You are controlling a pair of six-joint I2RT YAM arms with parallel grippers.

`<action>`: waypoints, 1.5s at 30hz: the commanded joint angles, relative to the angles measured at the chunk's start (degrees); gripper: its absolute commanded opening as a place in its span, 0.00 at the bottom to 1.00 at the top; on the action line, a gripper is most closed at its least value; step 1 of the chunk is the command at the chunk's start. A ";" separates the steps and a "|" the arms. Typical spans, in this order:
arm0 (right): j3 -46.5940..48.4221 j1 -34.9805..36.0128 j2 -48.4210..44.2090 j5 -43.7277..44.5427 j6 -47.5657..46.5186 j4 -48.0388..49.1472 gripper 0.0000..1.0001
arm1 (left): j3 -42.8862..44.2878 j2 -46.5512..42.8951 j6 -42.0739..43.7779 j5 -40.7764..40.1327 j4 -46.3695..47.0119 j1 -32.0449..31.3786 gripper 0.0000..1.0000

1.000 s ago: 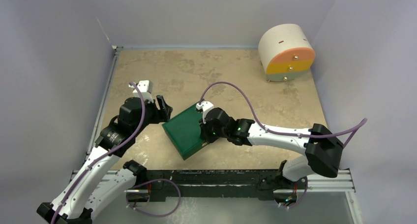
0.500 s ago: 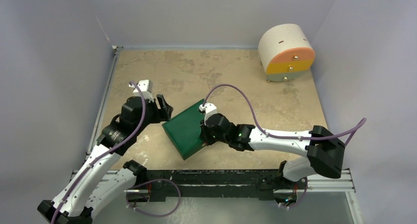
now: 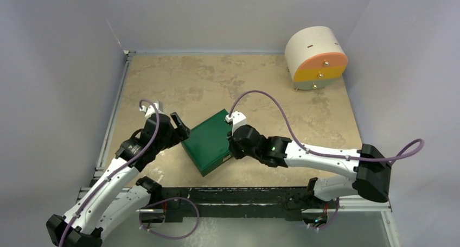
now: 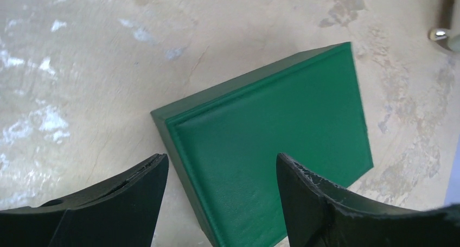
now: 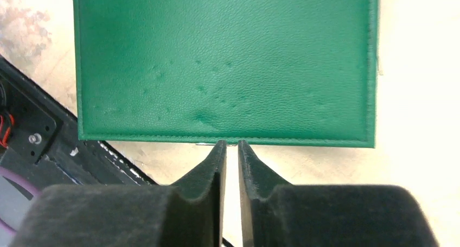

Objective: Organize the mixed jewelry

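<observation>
1. The green box (image 3: 209, 141) lies with its lid shut. I cannot tell where the jewelry is: no piece shows on or around the box.
2. The left gripper (image 4: 219, 165) is spread wide and empty, its fingers astride the box's left corner.
3. The right gripper (image 5: 231, 144) has its tips right at the box's right rim. Its jaws are parted by a thin slit with nothing between them.
</observation>
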 commanded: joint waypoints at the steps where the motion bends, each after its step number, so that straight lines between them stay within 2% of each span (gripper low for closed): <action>1: 2.26 0.16 -4.64 4.97 -2.10 -2.28 0.22 | -2.22 -2.27 -9.29 -2.71 -2.69 -0.14 0.74; 4: 1.12 0.14 -6.86 6.13 -1.98 -2.25 0.36 | -5.02 -3.17 -11.31 -2.09 -1.27 -0.14 0.78; 12: -2.34 0.13 -12.69 8.57 -0.98 -4.19 0.56 | -12.51 2.51 -13.75 7.08 12.38 -0.14 0.79; 21: -7.48 -0.02 -19.16 10.05 0.55 -4.98 0.69 | -15.88 11.18 -15.47 14.41 26.49 -0.14 0.78; 31: -11.13 -0.30 -22.83 12.43 3.27 -7.57 0.77 | -6.52 28.24 -8.48 20.14 33.13 -0.14 0.77; 45: -13.17 -0.83 -30.20 17.17 9.07 -15.40 0.84 | 10.61 47.29 -1.29 22.35 36.54 -0.14 0.76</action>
